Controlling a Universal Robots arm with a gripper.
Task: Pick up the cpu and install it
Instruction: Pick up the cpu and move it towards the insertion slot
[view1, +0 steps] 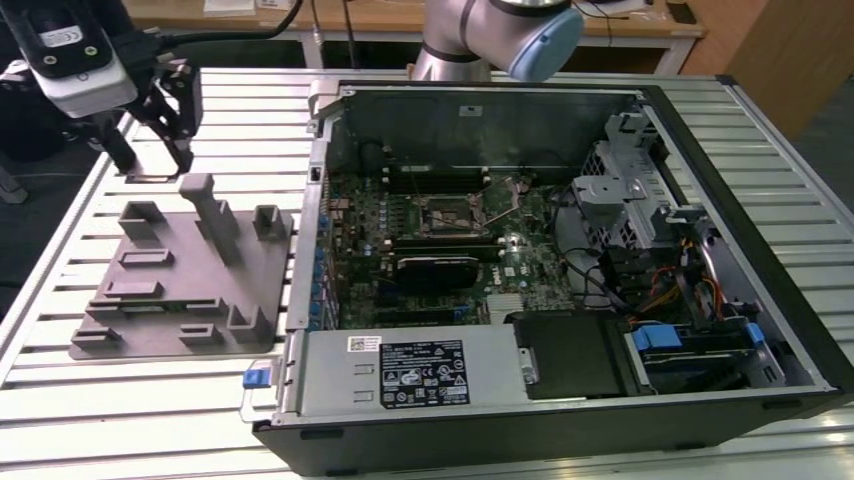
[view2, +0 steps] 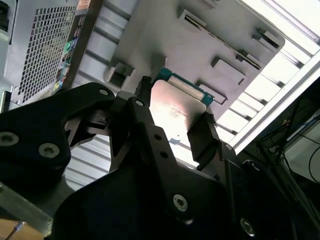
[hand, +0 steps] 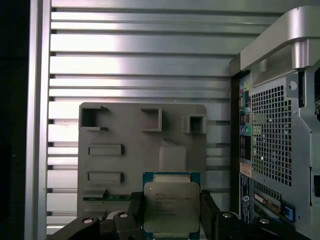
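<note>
The cpu (hand: 170, 199) is a small square chip with a silvery top and a green rim. My gripper (hand: 171, 209) is shut on it, one black finger on each of two opposite edges. The second wrist view has the cpu (view2: 176, 111) tilted between the same fingers of the gripper (view2: 175, 107). In the exterior view the gripper (view1: 151, 158) hangs above the table at the far left, just beyond the far end of the grey tray (view1: 174, 290). The motherboard socket (view1: 447, 212) sits inside the open computer case, its lever raised.
The open computer case (view1: 561, 250) fills the exterior view's right, with drive cages, cables and a power supply (view1: 400, 372). The grey tray (hand: 130, 130) has several upright blocks and slots. The case's rear grille (hand: 272, 135) stands beside the tray. The slatted metal table (view1: 134, 400) carries it all.
</note>
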